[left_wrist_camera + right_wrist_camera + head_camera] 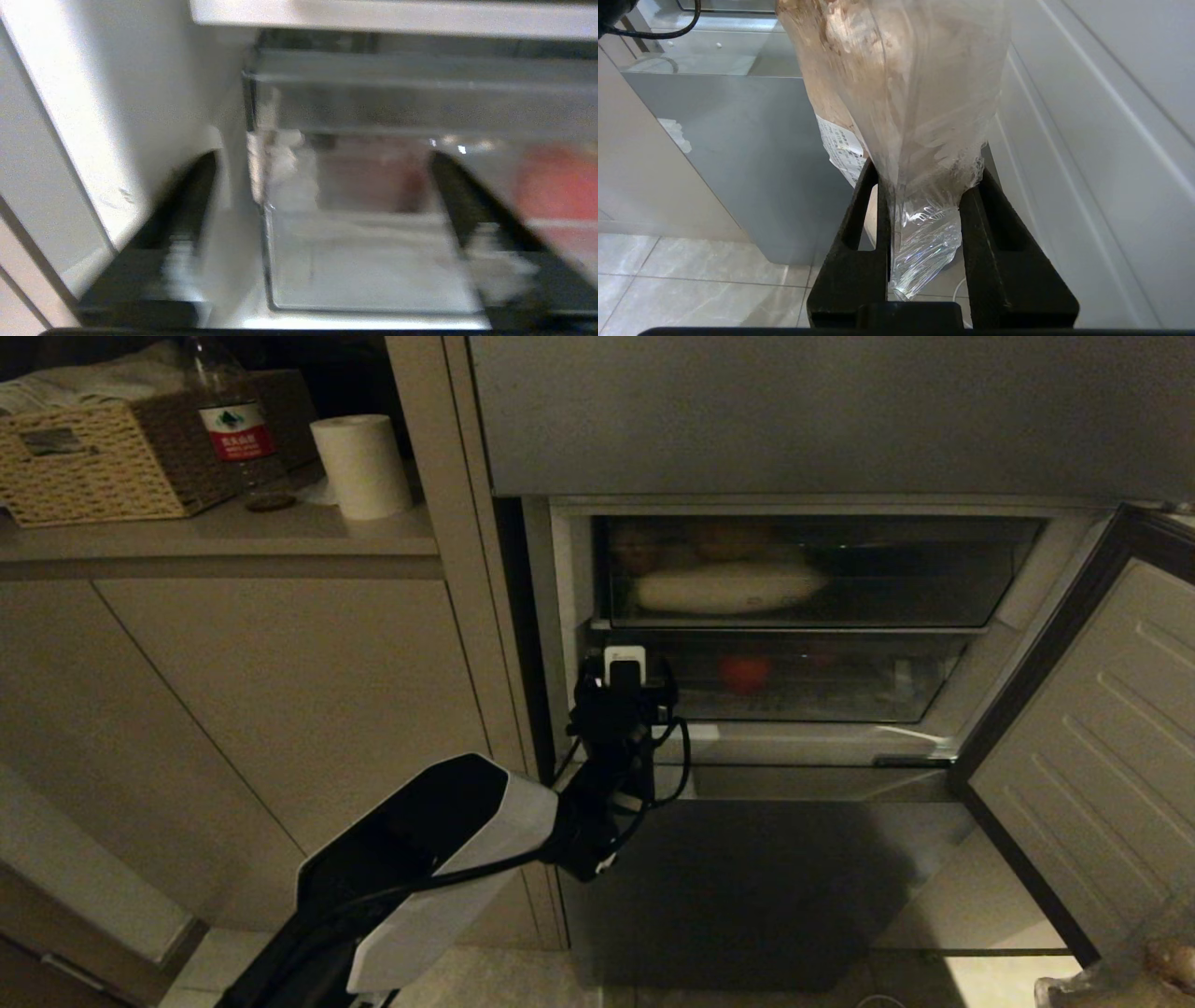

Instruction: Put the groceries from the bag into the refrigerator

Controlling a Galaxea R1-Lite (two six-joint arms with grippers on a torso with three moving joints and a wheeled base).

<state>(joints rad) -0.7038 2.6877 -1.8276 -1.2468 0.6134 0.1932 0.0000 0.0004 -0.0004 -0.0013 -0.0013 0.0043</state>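
The refrigerator (803,616) stands with one of its middle doors (1102,747) swung out to the robot's right, showing two clear drawers stacked inside. The upper drawer (812,574) holds a pale oblong lump and some dim rounded shapes behind it; the lower drawer (803,677) holds something red (744,672) near its middle. The left gripper (322,224) is pushed up to the left end of the lower drawer's front, its black fingers (187,205) spread wide on either side of the drawer's corner and holding nothing; whether they already touch the clear wall cannot be told. The right gripper (924,219) hangs low beside the open door, at the bottom right corner of the head view, its fingers closed part-way and pinching the crumpled neck of a clear plastic pack (901,88) of pale beige lumps with a printed white label (840,149) on one side. The step in hand looks like getting the lower drawer open so that this pack can go in. The next move probably calls for the left fingers to close on the drawer's front lip and draw it straight out, far enough to leave a gap from above, while the right arm keeps the pack clear of the door edge. The shopping bag itself is not in view.
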